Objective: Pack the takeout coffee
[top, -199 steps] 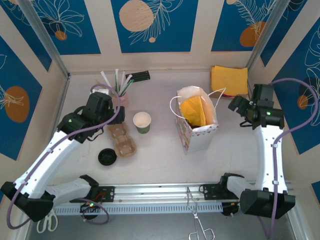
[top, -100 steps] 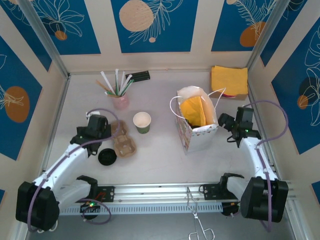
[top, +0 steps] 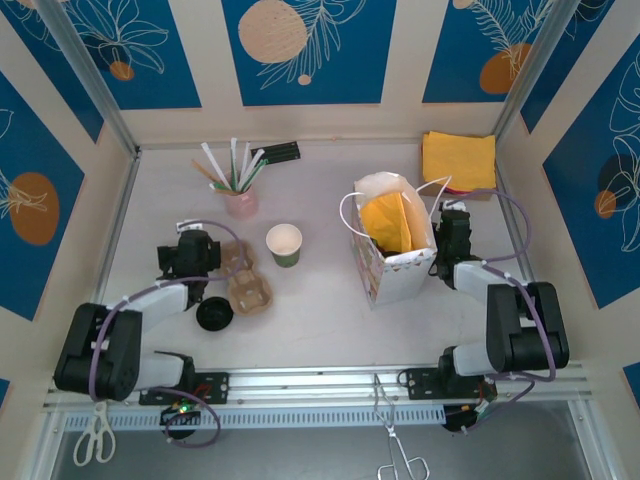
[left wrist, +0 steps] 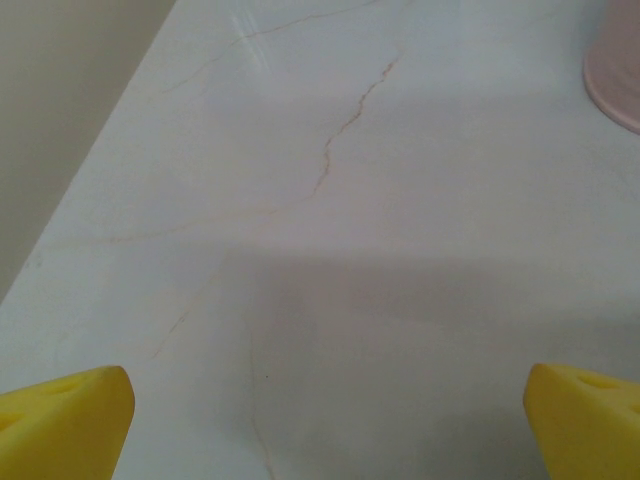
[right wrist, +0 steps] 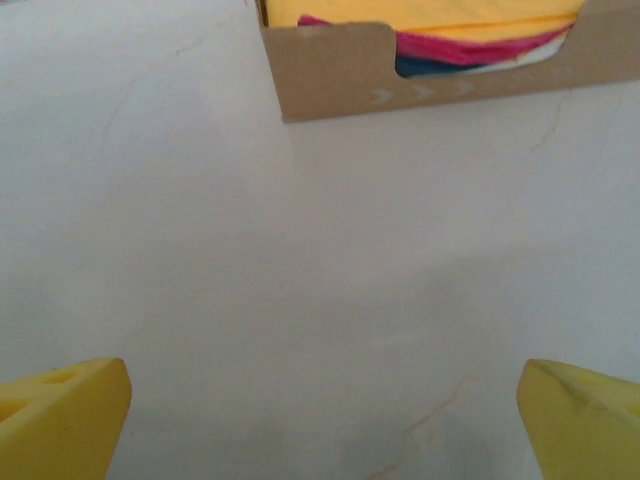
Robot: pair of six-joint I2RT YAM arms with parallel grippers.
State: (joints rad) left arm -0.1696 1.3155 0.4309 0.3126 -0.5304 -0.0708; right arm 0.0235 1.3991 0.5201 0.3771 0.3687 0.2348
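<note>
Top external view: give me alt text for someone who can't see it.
An open white paper bag with yellow paper inside stands right of centre on a pale table. Left of it are a green paper cup, a cardboard cup carrier and a black lid. The left gripper and right gripper sit low at either side, open and empty.

Pink cup (left wrist: pixel 618 75) cut off at rt edge of left wrist view; napkin box (right wrist: pixel 330 75) cropped at top of right wrist view.

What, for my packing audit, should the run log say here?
left gripper open, empty | right gripper open, empty | cup unlidded | lid beside carrier | bag upright, open
</note>
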